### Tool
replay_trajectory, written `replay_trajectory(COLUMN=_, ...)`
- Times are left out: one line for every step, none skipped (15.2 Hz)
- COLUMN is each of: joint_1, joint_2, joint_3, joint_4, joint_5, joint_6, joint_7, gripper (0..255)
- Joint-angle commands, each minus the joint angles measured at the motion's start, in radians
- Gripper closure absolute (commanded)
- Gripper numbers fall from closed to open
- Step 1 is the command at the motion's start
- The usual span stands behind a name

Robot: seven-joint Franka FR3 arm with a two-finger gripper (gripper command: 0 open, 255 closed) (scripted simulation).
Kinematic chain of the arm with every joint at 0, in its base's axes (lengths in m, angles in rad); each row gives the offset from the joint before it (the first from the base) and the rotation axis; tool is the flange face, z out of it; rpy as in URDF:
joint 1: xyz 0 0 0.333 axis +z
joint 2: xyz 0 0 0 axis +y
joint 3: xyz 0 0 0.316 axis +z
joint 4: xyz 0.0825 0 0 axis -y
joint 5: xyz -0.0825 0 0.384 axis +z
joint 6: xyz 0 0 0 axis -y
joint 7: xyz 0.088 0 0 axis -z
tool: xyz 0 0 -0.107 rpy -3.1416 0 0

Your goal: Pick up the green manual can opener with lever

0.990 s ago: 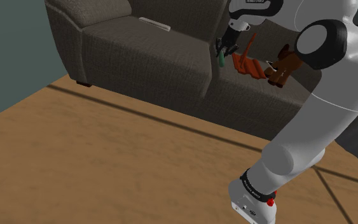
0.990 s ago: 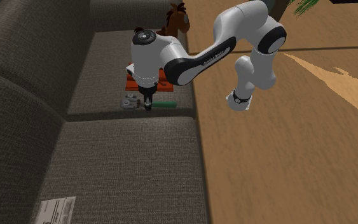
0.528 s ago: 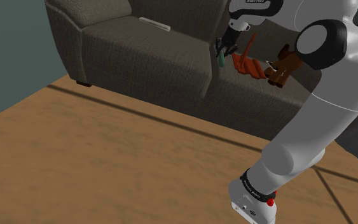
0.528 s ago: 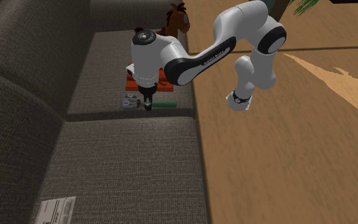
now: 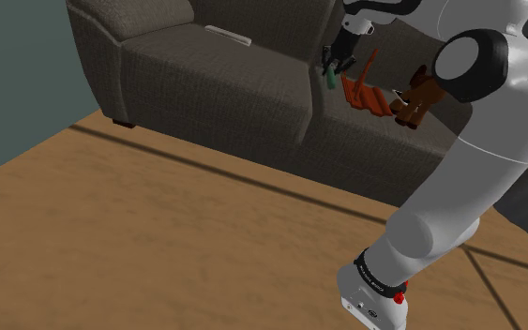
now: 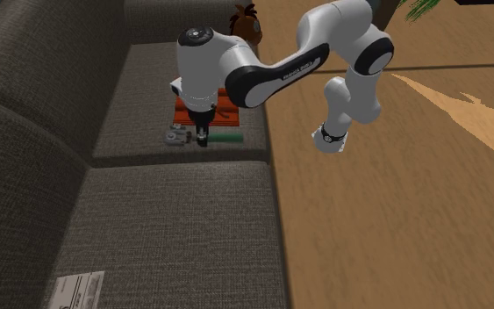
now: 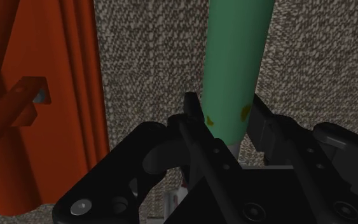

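The can opener has a green handle [image 7: 238, 57] and a grey metal head [image 6: 179, 137]. It is over the dark grey sofa seat [image 6: 139, 97], close to the seam between two cushions. My black gripper [image 7: 225, 121] is shut on the green handle, one finger [image 7: 193, 114] pressing each side. In the shoulder view the gripper [image 5: 337, 64] holds the green handle [image 5: 330, 80] hanging down, just above the seat's front edge. The second exterior view has the gripper [image 6: 203, 139] coming straight down, with the green handle [image 6: 229, 138] sticking out toward the sofa's front edge.
An orange-red object [image 6: 210, 110] lies on the seat right beside the gripper. A brown toy horse [image 5: 416, 94] sits farther along the cushion. A flat white item [image 6: 78, 290] rests on the neighbouring cushion. Wooden floor [image 5: 158, 234] runs in front of the sofa.
The gripper has risen a little, carrying the can opener up off the seat. The other items have not moved.
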Motion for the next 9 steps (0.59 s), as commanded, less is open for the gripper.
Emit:
replay_trajectory(joint_1=-0.001, joint_2=0.006, joint_3=0.0, joint_4=0.036, joint_5=0.001, joint_6=-0.031, joint_7=-0.001, gripper=255)
replay_trajectory(joint_1=-0.002, joint_2=0.009, joint_3=-0.001, joint_4=0.054, joint_5=0.002, joint_6=-0.046, joint_7=-0.001, gripper=255)
replay_trajectory(joint_1=-0.003, joint_2=0.013, joint_3=-0.001, joint_4=0.073, joint_5=0.003, joint_6=-0.061, joint_7=-0.002, gripper=255)
replay_trajectory(joint_1=-0.004, joint_2=0.017, joint_3=-0.001, joint_4=0.092, joint_5=0.004, joint_6=-0.076, joint_7=-0.002, gripper=255)
replay_trajectory(joint_1=-0.005, joint_2=0.022, joint_3=-0.002, joint_4=0.112, joint_5=0.005, joint_6=-0.091, joint_7=-0.003, gripper=255)
replay_trajectory(joint_1=-0.006, joint_2=0.027, joint_3=-0.002, joint_4=0.133, joint_5=0.006, joint_6=-0.107, joint_7=-0.003, gripper=255)
replay_trajectory(joint_1=-0.007, joint_2=0.032, joint_3=-0.002, joint_4=0.154, joint_5=0.008, joint_6=-0.123, joint_7=-0.004, gripper=255)
replay_trajectory(joint_1=-0.007, joint_2=0.033, joint_3=-0.002, joint_4=0.157, joint_5=0.008, joint_6=-0.125, joint_7=-0.004, gripper=255)
replay_trajectory(joint_1=-0.007, joint_2=0.033, joint_3=-0.002, joint_4=0.157, joint_5=0.008, joint_6=-0.125, joint_7=-0.004, gripper=255)
